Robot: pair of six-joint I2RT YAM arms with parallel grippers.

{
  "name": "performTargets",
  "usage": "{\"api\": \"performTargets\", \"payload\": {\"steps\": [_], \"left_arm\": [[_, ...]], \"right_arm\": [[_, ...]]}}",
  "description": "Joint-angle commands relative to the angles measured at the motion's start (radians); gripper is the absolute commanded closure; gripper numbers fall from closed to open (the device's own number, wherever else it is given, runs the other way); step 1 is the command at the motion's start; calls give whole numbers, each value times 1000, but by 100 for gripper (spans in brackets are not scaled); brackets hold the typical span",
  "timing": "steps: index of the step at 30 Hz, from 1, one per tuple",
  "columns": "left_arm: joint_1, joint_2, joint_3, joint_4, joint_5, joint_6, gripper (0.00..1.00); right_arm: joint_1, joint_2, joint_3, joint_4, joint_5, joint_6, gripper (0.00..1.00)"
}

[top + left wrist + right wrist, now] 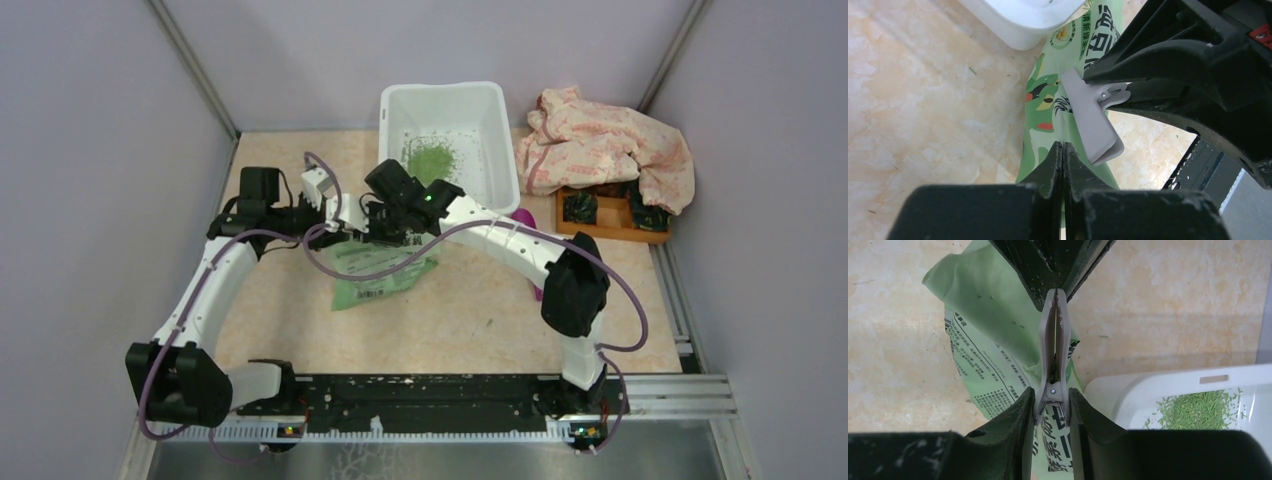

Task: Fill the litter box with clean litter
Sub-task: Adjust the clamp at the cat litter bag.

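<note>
Risk: limp bag (385, 275) slips or clip (1054, 340) pops loose under uneven pull, so granules would spill short of the litter box (390, 110).
Litter box: rigid white tub with rounded corners, just beyond the bag, holding a thin pile of litter (432, 158), green rod-like bits. Bag: thin crinkly printed film; left gripper (1063, 147) is pinched flat on its top edge. Right gripper (1052, 396) narrowly clamps the grey hard-plastic clip by its handles.
</note>
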Motion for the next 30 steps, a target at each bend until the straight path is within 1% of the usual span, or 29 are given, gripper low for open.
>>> {"api": "performTargets", "payload": {"steps": [1, 3, 6, 10, 20, 23, 25, 27, 30], "left_arm": [[-7, -60, 31, 76, 100, -9, 100], [-7, -71, 29, 76, 99, -9, 100], [-7, -93, 20, 76, 90, -10, 100], [-6, -124, 12, 71, 89, -16, 100], [-6, -198, -6, 56, 79, -31, 100], [-6, -205, -17, 59, 28, -46, 100], [4, -199, -27, 73, -8, -92, 100], [39, -185, -42, 106, -7, -163, 100], [123, -164, -69, 184, 67, -294, 100]], "right_arm": [[28, 50, 28, 58, 55, -31, 100], [34, 91, 94, -4, 109, -37, 100], [35, 88, 109, 11, 163, -16, 100], [34, 108, 143, -28, 200, -19, 100], [15, 136, 201, -105, 181, -22, 100], [15, 144, 210, -123, 193, -27, 100], [15, 141, 208, -129, 204, -27, 100], [15, 137, 204, -130, 204, -23, 100], [16, 125, 191, -131, 213, -22, 100]]}}
